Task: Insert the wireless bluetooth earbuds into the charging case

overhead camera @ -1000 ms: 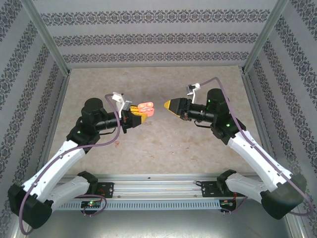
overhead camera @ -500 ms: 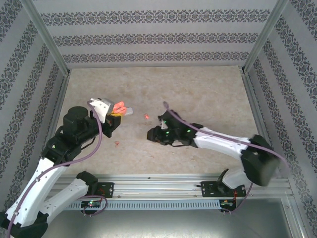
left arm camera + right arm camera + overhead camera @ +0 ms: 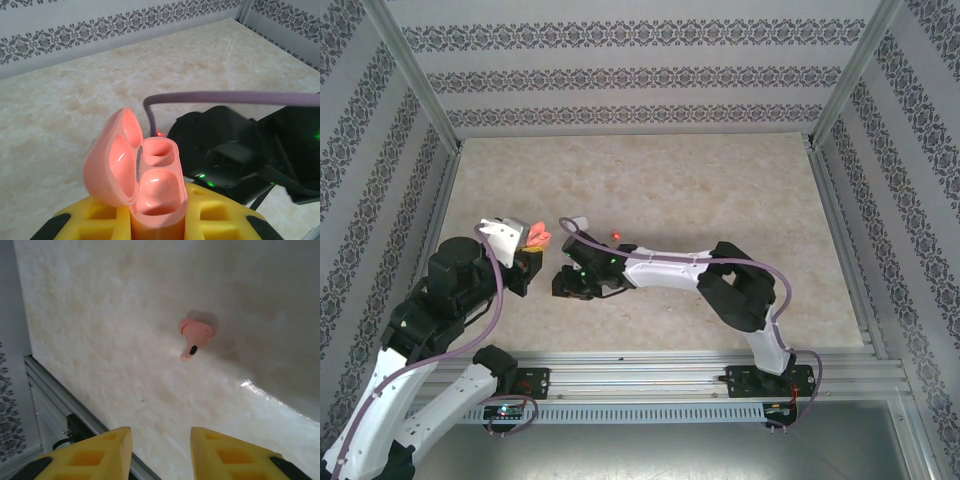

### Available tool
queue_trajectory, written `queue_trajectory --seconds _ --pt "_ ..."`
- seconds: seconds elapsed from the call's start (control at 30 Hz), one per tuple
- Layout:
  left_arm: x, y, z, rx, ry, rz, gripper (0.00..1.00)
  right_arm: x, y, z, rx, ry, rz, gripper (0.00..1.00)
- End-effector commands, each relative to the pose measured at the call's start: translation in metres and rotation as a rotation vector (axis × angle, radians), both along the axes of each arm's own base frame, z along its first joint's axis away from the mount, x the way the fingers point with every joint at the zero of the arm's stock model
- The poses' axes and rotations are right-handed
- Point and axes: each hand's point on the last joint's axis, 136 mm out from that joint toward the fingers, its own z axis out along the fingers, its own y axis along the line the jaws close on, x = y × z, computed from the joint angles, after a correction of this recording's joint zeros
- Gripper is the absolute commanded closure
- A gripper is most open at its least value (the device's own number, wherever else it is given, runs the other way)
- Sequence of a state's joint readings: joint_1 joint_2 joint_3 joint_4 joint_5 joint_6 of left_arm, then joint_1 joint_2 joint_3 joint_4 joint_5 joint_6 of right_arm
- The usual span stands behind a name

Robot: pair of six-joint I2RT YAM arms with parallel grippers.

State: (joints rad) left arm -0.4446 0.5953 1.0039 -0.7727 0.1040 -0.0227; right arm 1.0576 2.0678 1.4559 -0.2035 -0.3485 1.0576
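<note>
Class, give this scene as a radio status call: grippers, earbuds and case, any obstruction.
Left gripper shut on open charging case, both wells empty. Right gripper open, aimed at salmon earbud lying on table. Nothing between jaws and earbud.

L arm [image 3: 430, 310] bent at lower left of top view, wrist raised, L gripper [image 3: 157, 222] clamped on the case [image 3: 145, 185]. R arm [image 3: 670, 268] reaches across to center-left, wrist pitched down, I think; R gripper [image 3: 160, 447] jaws apart.
</note>
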Motion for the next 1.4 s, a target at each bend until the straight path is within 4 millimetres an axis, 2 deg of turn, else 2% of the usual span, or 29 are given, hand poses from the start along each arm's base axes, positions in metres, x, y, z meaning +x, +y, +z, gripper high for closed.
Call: queue_trajectory --seconds 0.0,0.37,0.67,1.1,1.37 --pt "-0.006 0.009 0.001 0.012 0.009 0.031 1.0 -0.002 -0.003 -0.014 -0.103 -0.004 0.019 0.64" --pt "-0.009 0.011 -0.004 0.018 0.008 0.033 0.99 0.004 0.008 -0.036 -0.189 -0.001 0.031 0.64" --pt "-0.01 0.014 -0.004 0.04 0.009 0.033 0.99 0.013 0.022 -0.041 -0.198 -0.016 0.047 0.65" --pt "-0.013 0.016 -0.006 0.062 0.011 0.03 0.99 0.024 0.016 -0.061 -0.286 -0.022 0.053 0.79" --pt "-0.012 0.016 -0.013 0.073 0.023 0.028 0.99 0.033 0.003 -0.052 -0.311 -0.079 0.056 0.88"
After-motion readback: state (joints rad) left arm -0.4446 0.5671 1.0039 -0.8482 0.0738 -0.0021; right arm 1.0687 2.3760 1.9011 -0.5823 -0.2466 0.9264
